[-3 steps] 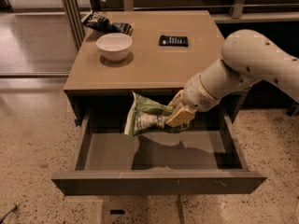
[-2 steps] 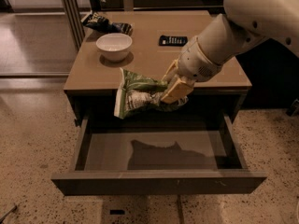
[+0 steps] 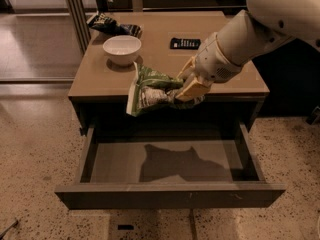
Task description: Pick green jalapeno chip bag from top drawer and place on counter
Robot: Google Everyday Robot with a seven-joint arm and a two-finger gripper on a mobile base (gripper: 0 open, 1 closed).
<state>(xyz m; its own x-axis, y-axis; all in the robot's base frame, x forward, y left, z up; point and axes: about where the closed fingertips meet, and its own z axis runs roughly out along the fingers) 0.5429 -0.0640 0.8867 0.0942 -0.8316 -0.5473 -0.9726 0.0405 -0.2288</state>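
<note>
Now holds the green jalapeno chip bag pinched in the end effector, closed tight on its right end, hanging over the near edge of the tabletop and above the open top drawer. Looks done with the pick: out of the drawer, touching nothing below. Remains to carry it farther over the tabletop, toward the bare patch right of the white bowl, lower it and let go.

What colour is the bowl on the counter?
White bowl, camera view; gripper holds chip bag near counter edge.
</note>
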